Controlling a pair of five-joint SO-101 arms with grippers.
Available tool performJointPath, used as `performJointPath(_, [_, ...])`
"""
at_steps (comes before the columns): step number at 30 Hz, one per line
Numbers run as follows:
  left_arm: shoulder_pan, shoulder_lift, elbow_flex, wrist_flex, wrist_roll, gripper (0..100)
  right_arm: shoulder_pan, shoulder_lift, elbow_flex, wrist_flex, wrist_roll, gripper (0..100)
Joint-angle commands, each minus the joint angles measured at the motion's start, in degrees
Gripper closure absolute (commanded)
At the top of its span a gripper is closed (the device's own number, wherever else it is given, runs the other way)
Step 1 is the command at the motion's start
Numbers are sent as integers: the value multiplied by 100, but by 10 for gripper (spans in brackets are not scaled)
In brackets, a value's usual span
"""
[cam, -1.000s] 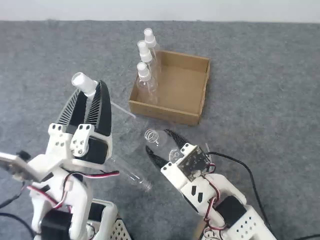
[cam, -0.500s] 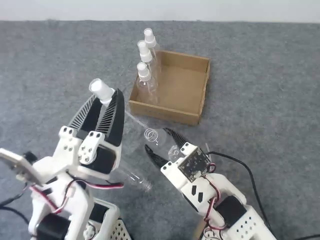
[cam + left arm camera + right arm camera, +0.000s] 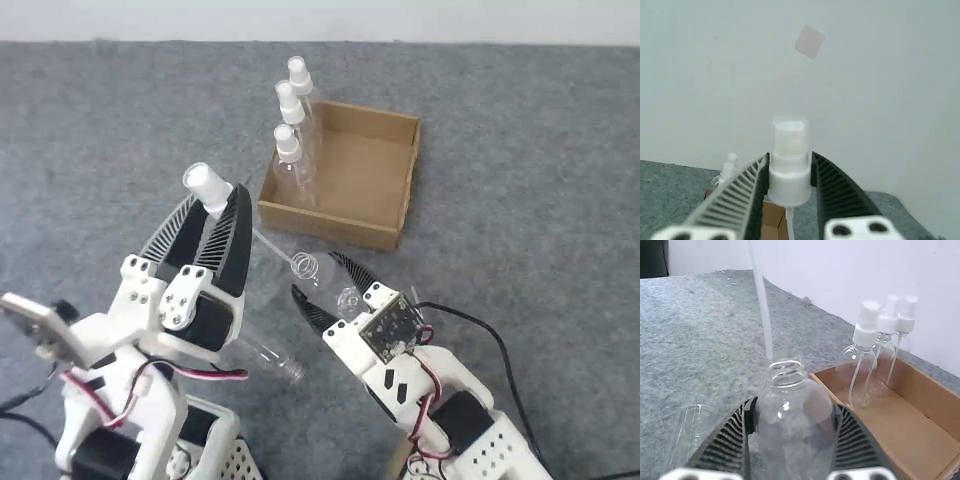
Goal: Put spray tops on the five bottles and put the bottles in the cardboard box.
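L gripper is clamped on the spray top, cap end poking out past the fingertips; the dip tube leaves its underside and slants down toward the R gripper. R gripper is closed round the belly of an open bottle, neck out beyond its fingertips, mouth uncapped.

What the coming move turns on is tube tip vs bottle mouth. In the R wrist view the tip sits right at the neck rim, v. close; can't tell if it's inside the opening or just behind it. High view also puts the tip just beside the mouth.

Tube's long axis comes in slanted, not in line w/ the bottle's own axis, which runs straight out along the R jaws. I'd judge you want those two axes nearer parallel, w/ the tip over the mouth's centre, before seating the top; otherwise the tube may catch the rim or bend.

L arm carries the part that has to travel; R arm is the holder.

A 2nd open bottle lies on its side just beside the R gripper, between the arms. The cardboard box is ahead of the R fingertips; three capped bottles stand along its side nearer the L gripper.
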Motion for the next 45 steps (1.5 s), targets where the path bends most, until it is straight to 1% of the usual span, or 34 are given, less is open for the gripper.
performJointPath(1, [44,-62,-40,44,35,987,57,-40,114,-171,105,992])
performJointPath(17, [0,-62,163,62,18,987,48,-40,114,-207,105,992])
performJointPath(20, [0,-62,400,26,9,986,57,-40,114,-330,114,992])
performJointPath(24, [26,-62,620,26,-237,986,57,-40,114,-330,114,992])
performJointPath(32, [0,-62,629,62,-264,985,57,-40,114,-330,114,992])
performJointPath(37, [62,-62,629,44,-712,985,66,-40,114,-268,114,992])
performJointPath(43, [62,-62,681,70,-712,985,66,-40,114,-330,114,992])
performJointPath(45, [202,-62,760,62,-633,986,66,-40,114,-330,114,992])
